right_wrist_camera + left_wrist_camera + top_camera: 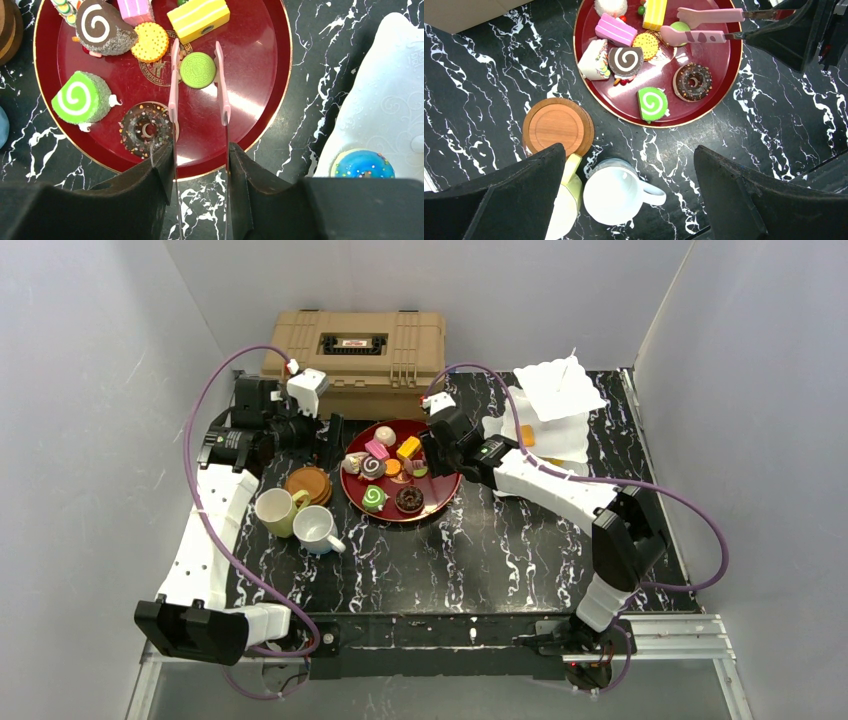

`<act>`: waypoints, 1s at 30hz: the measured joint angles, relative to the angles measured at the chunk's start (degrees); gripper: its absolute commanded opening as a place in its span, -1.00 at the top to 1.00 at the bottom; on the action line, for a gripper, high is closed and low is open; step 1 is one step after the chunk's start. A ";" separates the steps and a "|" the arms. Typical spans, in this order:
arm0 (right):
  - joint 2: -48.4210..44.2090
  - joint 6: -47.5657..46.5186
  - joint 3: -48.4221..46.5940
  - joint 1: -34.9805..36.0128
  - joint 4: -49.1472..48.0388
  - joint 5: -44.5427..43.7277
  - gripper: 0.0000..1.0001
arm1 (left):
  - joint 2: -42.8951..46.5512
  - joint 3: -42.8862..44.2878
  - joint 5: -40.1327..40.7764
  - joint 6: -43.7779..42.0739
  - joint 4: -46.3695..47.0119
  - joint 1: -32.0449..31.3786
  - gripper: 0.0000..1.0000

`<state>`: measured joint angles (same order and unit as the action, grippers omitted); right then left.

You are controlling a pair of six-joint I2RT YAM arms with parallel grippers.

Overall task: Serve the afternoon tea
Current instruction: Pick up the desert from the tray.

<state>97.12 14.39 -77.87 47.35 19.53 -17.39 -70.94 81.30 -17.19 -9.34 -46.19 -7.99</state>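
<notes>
A dark red plate (437,502) holds several toy pastries. My right gripper (200,150) is closing on the metal tongs (173,85). Their pink tips stand close on either side of a green sandwich cookie (198,70) lying on the plate (255,60). A chocolate donut (146,129) and a green swirl roll (80,97) lie to its left. My left gripper (629,150) hangs open above the white mug (616,195). The pale yellow mug (566,200) stands beside it, partly behind my finger. The brown coasters (556,125) are stacked just beyond.
A tan ribbed toolbox (355,350) stands at the back, behind the plate. A white tiered stand (555,405) is at the back right with a blue donut (362,164) on its lower tier. Grey walls close in both sides.
</notes>
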 measured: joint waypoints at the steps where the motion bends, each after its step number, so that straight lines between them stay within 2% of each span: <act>1: -0.02 0.02 -0.02 -0.04 0.00 -0.02 0.16 | 0.00 0.09 0.00 -0.02 -0.09 0.00 -0.99; 8: -0.48 -0.33 -0.02 -0.04 0.68 -0.81 0.32 | 0.00 0.17 0.02 0.00 -0.28 0.00 -0.99; 18: -4.68 -2.38 -2.69 -0.09 6.27 -1.92 0.31 | 0.00 0.17 0.02 -0.02 -0.48 0.00 -0.99; 24: -14.88 -2.67 -5.46 -0.09 11.08 -3.08 0.28 | 0.46 0.17 0.02 -0.02 -0.72 0.00 -0.99; 30: -25.86 -2.29 -5.70 -0.09 17.38 -8.74 0.28 | 1.20 0.17 0.00 -0.02 -0.85 0.00 -0.99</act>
<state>71.26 12.10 -83.57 47.27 36.91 -26.13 -69.73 81.47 -17.19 -9.37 -47.05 -7.99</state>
